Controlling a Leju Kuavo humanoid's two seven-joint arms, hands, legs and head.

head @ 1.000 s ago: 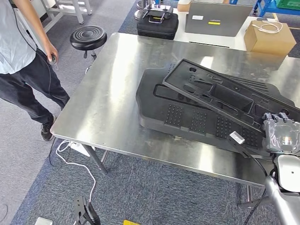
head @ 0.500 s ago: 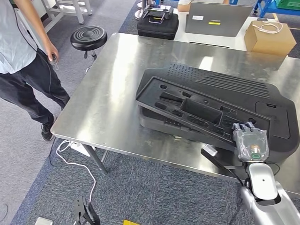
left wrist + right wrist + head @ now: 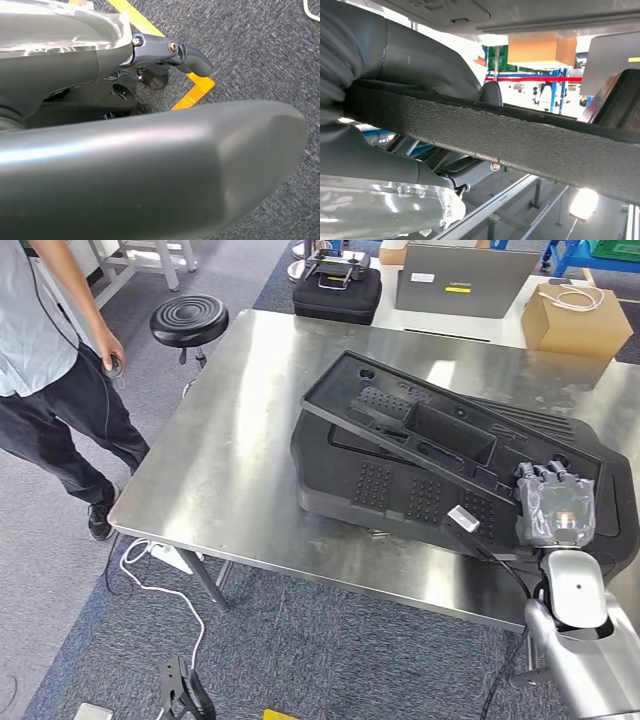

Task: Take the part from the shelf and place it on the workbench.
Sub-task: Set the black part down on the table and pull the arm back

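Part [image 3: 423,435]: black moulded plastic panel, long and shallow, with a raised rim, a deep rectangular recess near its middle, smaller pockets, round holes and a patch of studs toward its far-left end; matte, grainy finish, seen as a rough dark edge [image 3: 508,132] in the right wrist view; held tilted above a second, larger black panel [image 3: 362,485], its near-right edge low and its far-left corner raised. Larger panel: flat on the workbench [image 3: 226,440], toward the near-right edge, showing studded square patches along its near side and ribbed lines at its far-right end. Right hand [image 3: 555,508]: at the part's near-right edge, fingers [image 3: 540,472] curled over the rim and the thumb under it, gripping the part; a white tag [image 3: 463,519] sits on a dark cable just left of the hand. Left hand [image 3: 151,170]: hangs over grey carpet with a yellow floor line [image 3: 192,90]; whether its fingers are apart or closed cannot be told. Workbench: bare steel top, reflective. Person [image 3: 45,360]: standing off the left edge. Black stool [image 3: 189,320]: beyond the far-left corner.
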